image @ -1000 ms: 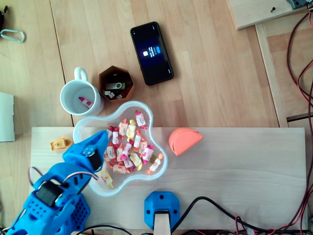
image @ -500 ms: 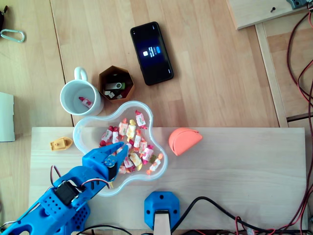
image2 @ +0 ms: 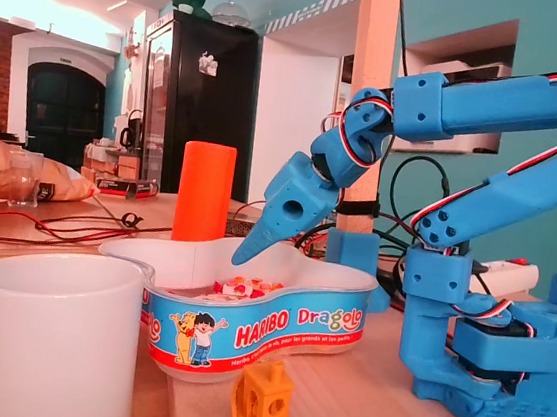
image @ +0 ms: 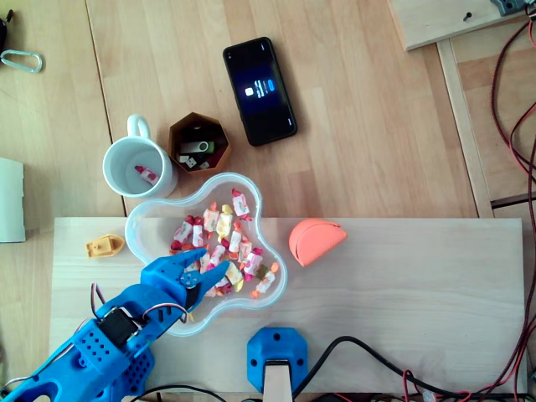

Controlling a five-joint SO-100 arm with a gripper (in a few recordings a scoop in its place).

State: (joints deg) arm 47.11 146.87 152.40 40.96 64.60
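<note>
So in the overhead view there's a little yellow boat (image: 105,246) at the top left corner of the light board (image: 402,285). Just past that edge a white mug (image: 110,159) stands on the desk (image: 360,151) with one wrapped sweet in it. The blue gripper (image: 213,265) reaches in from the board's bottom left corner. It's tilted nose-down into the clear tub (image: 131,228), which straddles the board's top edge. Its jaws are parted a bit, tips just above the candies (image: 228,239) on the tub's lower left side, and I can't tell if one's pinched. Behind the tub is a brown cup (image: 198,117) of USB sticks, then a phone (image: 260,90) further out. An orange piece (image: 314,241) lies just right of the tub.
</note>
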